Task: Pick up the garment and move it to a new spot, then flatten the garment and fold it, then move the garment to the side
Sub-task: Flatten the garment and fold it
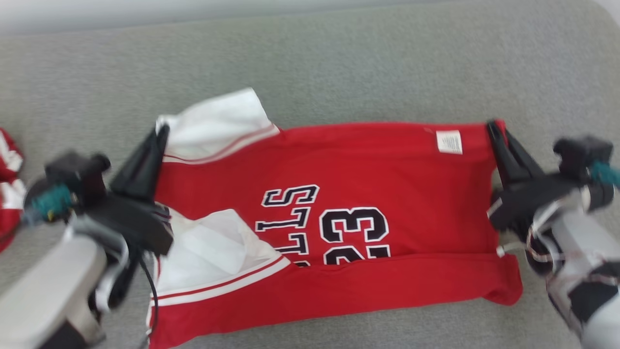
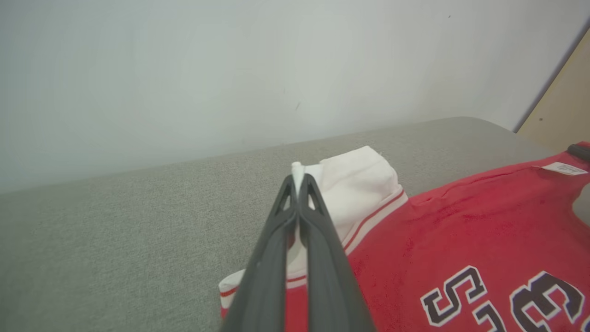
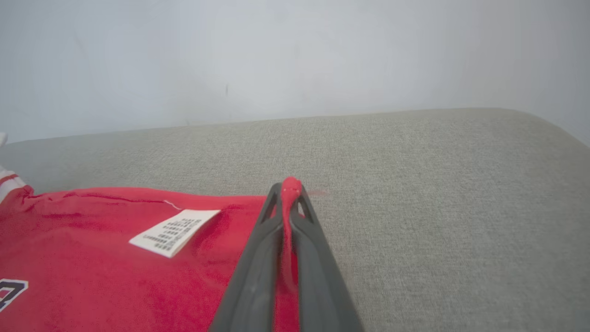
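Note:
A red jersey (image 1: pixel 378 169) with white sleeves and dark lettering lies spread across the grey cushion, its near edge folded over. My left gripper (image 1: pixel 162 131) is shut on the white sleeve's far corner at the jersey's left end; the left wrist view has white cloth pinched between the fingertips (image 2: pixel 297 182). My right gripper (image 1: pixel 494 127) is shut on the red far corner at the right end, near a white care label (image 1: pixel 449 141). Red cloth runs between the fingers (image 3: pixel 288 191) in the right wrist view.
Another red and white garment (image 1: pixel 8 189) lies at the far left edge of the grey cushion (image 1: pixel 339 72). A pale wall (image 2: pixel 230 69) rises behind the cushion. A tan panel (image 2: pixel 560 110) stands at the cushion's far right end.

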Motion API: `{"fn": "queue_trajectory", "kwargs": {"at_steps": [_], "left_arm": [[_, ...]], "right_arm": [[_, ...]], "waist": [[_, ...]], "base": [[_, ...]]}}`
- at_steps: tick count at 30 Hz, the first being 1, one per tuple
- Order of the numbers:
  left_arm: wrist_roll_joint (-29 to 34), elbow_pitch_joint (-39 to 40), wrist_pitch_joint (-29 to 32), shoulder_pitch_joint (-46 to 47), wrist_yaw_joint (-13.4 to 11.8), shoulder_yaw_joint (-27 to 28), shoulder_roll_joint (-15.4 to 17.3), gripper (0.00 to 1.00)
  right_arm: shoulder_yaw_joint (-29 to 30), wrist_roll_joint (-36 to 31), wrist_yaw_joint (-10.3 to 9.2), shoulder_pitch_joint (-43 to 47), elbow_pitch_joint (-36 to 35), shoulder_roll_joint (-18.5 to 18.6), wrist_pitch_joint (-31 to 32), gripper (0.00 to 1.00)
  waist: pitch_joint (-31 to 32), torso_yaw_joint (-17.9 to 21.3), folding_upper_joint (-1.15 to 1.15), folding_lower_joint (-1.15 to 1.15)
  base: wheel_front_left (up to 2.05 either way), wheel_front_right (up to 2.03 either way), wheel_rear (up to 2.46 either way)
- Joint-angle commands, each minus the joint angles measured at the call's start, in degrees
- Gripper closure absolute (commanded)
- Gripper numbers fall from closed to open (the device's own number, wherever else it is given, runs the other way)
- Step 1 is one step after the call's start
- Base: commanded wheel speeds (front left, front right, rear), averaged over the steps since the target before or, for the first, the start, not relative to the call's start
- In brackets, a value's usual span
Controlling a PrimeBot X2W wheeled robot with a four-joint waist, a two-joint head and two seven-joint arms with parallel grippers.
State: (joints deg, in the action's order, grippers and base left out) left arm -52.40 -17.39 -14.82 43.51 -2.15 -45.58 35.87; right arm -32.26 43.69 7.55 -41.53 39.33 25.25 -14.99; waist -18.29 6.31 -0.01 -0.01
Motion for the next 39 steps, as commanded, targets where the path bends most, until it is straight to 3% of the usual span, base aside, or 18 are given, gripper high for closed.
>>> {"fn": "queue_trajectory", "kwargs": {"at_steps": [1, 6, 13, 25, 26, 27, 28, 29, 35, 39], "left_arm": [[0.98, 1.65, -0.31, -2.35, -0.7, 0.48, 0.17, 1.0], [2.9, 8.44, -0.42, -10.94, -3.44, 4.79, -1.48, 1.0], [6.3, 13.06, -0.4, -20.82, -4.33, 9.75, -5.17, 1.0], [10.96, 9.77, -0.41, -30.46, -1.6, 13.85, -11.27, 1.0], [11.28, 9.08, -0.41, -31.08, -1.31, 13.96, -11.74, 0.88], [11.8, 8.46, -0.41, -31.48, -0.84, 14.34, -12.01, 0.55], [12.35, 7.84, -0.41, -31.74, -0.85, 14.86, -12.21, 0.2], [12.73, 7.04, -0.41, -32.22, -0.61, 14.98, -12.43, 0.0], [15.96, 7.88, -0.42, -34.91, 0.43, 20.86, -15.33, 0.0], [20.96, 11.07, -0.42, -36.63, -1.27, 27.5, -17.76, 0.0]], "right_arm": [[1.43, -0.7, -0.14, 2.87, -1.47, 0.26, -0.23, 1.0], [8.9, -3.62, -0.14, 12.67, -9.0, -0.49, -0.24, 1.0], [15.91, -6.18, -0.14, 23.84, -15.42, -1.55, -0.24, 1.0], [21.01, -7.23, -0.14, 32.14, -19.03, -3.04, 1.72, 1.0], [21.3, -7.43, -0.14, 32.49, -19.11, -3.11, 1.82, 1.0], [21.62, -7.65, -0.14, 32.77, -19.03, -3.25, 2.06, 0.85], [21.86, -7.97, -0.14, 33.1, -19.07, -3.46, 2.2, 0.55], [22.16, -8.15, -0.14, 33.46, -19.14, -3.68, 2.23, 0.0], [23.9, -8.61, -0.14, 34.94, -20.71, -3.89, 2.23, 0.0], [24.83, -9.34, -0.14, 35.12, -21.63, -3.18, 2.92, 0.0]], "waist": [[2.01, -2.08, 0.01, 0.01], [3.18, -3.47, 0.01, 0.01], [4.57, -4.74, 0.01, 0.01], [5.7, -5.53, 0.01, 0.01], [5.86, -5.54, 0.01, 0.01], [6.04, -5.55, 0.01, 0.01], [6.29, -5.56, 0.01, 0.01], [6.58, -5.54, 0.01, 0.01], [8.1, -5.54, 0.01, 0.01], [8.58, -5.85, 0.01, 0.01]], "base": [[0.0, 0.0, 0.0], [0.0, 0.0, 0.0], [0.0, 0.0, 0.0], [0.0, 0.0, 0.0], [0.0, 0.0, 0.0], [0.0, 0.0, 0.0], [0.0, 0.0, 0.0], [0.0, 0.0, 0.0], [0.0, 0.0, 0.0], [0.0, 0.0, 0.0]]}}
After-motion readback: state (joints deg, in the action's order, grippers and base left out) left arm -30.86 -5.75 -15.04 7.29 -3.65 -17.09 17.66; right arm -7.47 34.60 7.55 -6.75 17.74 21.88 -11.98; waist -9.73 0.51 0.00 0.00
